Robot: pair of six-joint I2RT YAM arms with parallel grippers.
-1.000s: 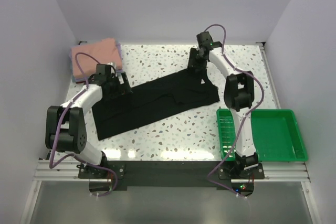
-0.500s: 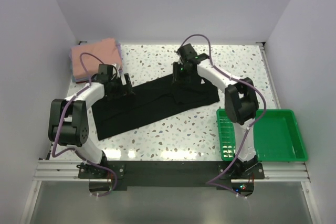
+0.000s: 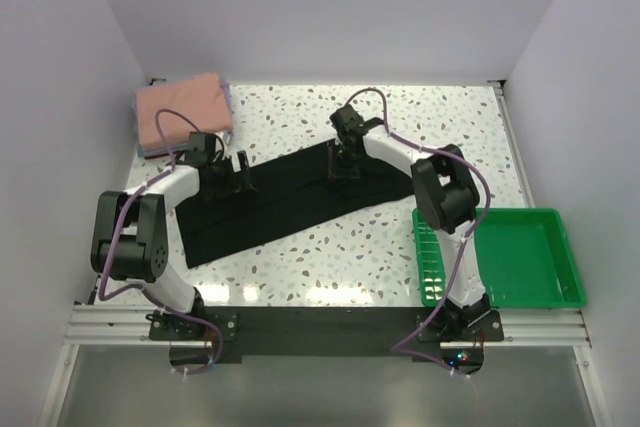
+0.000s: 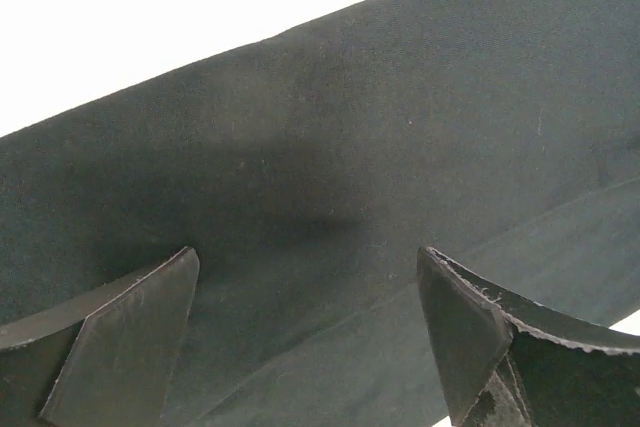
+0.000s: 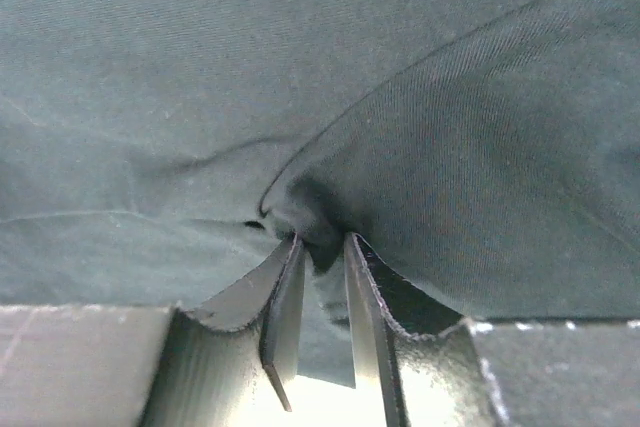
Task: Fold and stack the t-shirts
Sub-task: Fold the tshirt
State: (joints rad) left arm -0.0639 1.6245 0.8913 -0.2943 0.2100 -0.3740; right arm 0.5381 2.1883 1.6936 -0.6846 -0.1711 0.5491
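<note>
The black t-shirt (image 3: pixel 290 197) lies spread in a long band across the middle of the table. My left gripper (image 3: pixel 243 169) is open just over its left upper part; in the left wrist view its fingers (image 4: pixel 130 337) stand wide apart above the black cloth (image 4: pixel 330 167). My right gripper (image 3: pixel 345 169) is on the shirt's upper middle, shut on a pinched fold of the black cloth (image 5: pixel 315 222). A folded salmon-pink shirt (image 3: pixel 180 107) lies on a stack at the back left, with a lavender edge (image 3: pixel 150 152) showing under it.
A green plastic tray (image 3: pixel 520 257) stands at the front right, beside the right arm's base. White walls close in the table on the left, back and right. The speckled tabletop (image 3: pixel 330 257) shows in front of the shirt.
My right gripper has moved left and nearer, from the shirt's far right edge to its upper middle. My left gripper has shifted slightly down and nearer on the shirt.
</note>
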